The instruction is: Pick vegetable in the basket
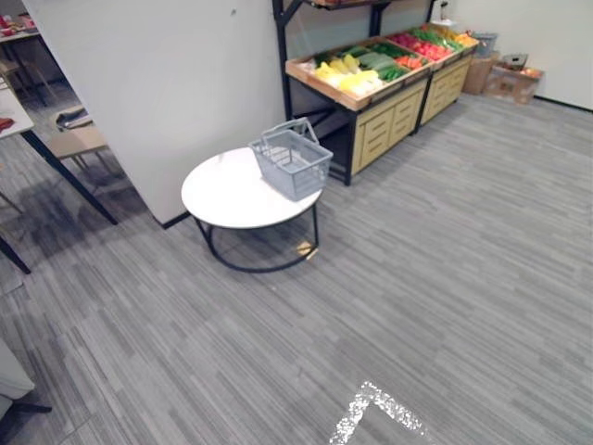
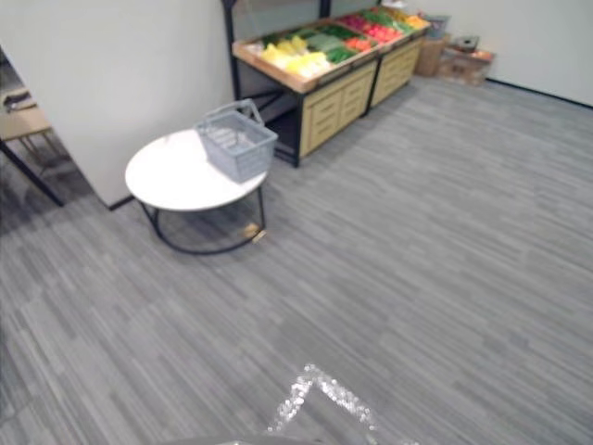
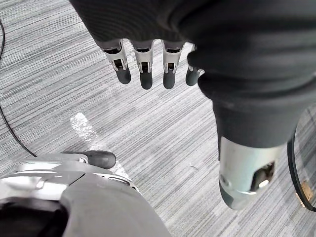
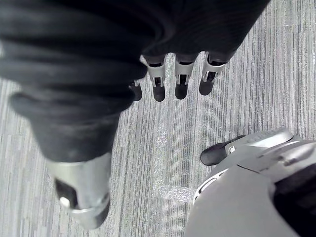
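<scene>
1. Nearest the lens, our left hand (image 3: 144,63) and right hand (image 4: 180,79) hang over the floor. Their fingers are straight and slack, their thumbs stand apart, and they hold nothing.
2. The grey striped floor (image 1: 463,278) stretches between us and the work, so both hands are well apart from anything we must pick.
3. A white partition (image 1: 157,83) stands behind the table, to the left of the stand.
4. The wooden produce stand (image 1: 380,130) runs from near left to far right along the back wall. The task's vegetables lie in its top trays.
5. The round white table (image 1: 218,199) sits just in front of the stand's near end.
6. The grey basket (image 1: 292,171) stands upright on the table's edge nearest the stand, with its mouth up and its handles raised. We see nothing in it. We judge it light and stiff. Its long axis seems to lie across the table's rim, though we cannot be sure.
7. The vegetables lie in colour bands: yellow (image 1: 347,79), green (image 1: 380,65) and red (image 1: 417,44).
   - They are too small here for us to tell which way any single piece points.
   - We judge them light, firm, smooth-skinned and easily bruised.
   - Each is best taken round its middle, fingers on one side and thumb on the other, with gentle pressure.
</scene>
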`<state>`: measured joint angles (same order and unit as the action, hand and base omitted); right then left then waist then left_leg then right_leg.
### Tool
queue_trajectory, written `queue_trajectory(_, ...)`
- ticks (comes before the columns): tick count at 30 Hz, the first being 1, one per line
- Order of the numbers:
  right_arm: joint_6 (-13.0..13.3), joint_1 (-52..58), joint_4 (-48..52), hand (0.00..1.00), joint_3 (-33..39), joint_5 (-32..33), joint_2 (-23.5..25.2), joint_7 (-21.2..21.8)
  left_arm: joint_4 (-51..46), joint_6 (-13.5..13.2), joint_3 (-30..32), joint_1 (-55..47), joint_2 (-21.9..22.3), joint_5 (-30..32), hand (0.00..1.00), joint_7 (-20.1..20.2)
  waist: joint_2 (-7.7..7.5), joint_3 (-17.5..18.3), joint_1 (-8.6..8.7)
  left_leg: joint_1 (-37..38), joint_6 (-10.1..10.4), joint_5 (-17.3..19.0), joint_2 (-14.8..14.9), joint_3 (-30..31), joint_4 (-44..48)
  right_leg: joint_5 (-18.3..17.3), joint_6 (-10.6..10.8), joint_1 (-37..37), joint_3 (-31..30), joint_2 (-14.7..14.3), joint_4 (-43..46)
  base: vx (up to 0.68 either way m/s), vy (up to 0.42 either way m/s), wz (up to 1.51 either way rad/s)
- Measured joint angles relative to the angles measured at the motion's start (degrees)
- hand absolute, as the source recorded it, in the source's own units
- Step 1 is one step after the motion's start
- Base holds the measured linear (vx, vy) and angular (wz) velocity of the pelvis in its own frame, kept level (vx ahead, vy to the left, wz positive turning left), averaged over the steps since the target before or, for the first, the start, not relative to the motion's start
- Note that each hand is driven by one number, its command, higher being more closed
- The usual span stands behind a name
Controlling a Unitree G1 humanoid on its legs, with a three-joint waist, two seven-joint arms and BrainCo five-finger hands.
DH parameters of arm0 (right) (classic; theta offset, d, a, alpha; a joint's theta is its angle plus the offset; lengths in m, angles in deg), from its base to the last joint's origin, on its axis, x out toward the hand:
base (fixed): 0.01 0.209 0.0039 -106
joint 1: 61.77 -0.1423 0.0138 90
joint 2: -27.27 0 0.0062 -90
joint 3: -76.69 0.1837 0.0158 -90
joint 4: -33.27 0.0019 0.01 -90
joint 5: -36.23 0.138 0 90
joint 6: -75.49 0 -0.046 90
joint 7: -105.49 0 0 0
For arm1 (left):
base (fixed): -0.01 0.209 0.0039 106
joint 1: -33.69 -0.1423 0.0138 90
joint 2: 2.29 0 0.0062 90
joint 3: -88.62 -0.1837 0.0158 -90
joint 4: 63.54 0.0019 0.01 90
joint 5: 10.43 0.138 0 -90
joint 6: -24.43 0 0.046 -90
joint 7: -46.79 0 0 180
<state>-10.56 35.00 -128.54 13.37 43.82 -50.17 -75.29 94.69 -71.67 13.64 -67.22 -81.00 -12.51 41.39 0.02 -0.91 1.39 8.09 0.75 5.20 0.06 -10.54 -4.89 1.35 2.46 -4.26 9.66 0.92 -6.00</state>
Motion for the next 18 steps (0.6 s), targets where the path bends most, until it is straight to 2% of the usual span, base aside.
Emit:
queue_trajectory(7,0.00,0.00,0.01,0.00,-0.02,-0.04,-0.04,0.01,0.00,0.00,-0.21,0.02,0.00,0.00,0.00,-0.35,-0.37,-0.26,-0.03,-0.02,0.07,0.05,0.24,-0.73,0.04,-0.01,0.01,0.19,-0.56,-0.22,-0.06,0.00,-0.001,-0.04)
queue_trajectory(18,0.06,-0.23,0.04,0.00,-1.19,-0.34,-0.51,-0.03,0.02,-0.01,-3.47,1.17,-0.69,-0.11,0.00,-0.94,-0.13,-0.42,-0.06,-1.11,0.60,0.39,1.01,-1.25,0.14,0.00,-0.03,1.63,-0.54,-1.06,-0.04,0.00,-0.053,-0.04)
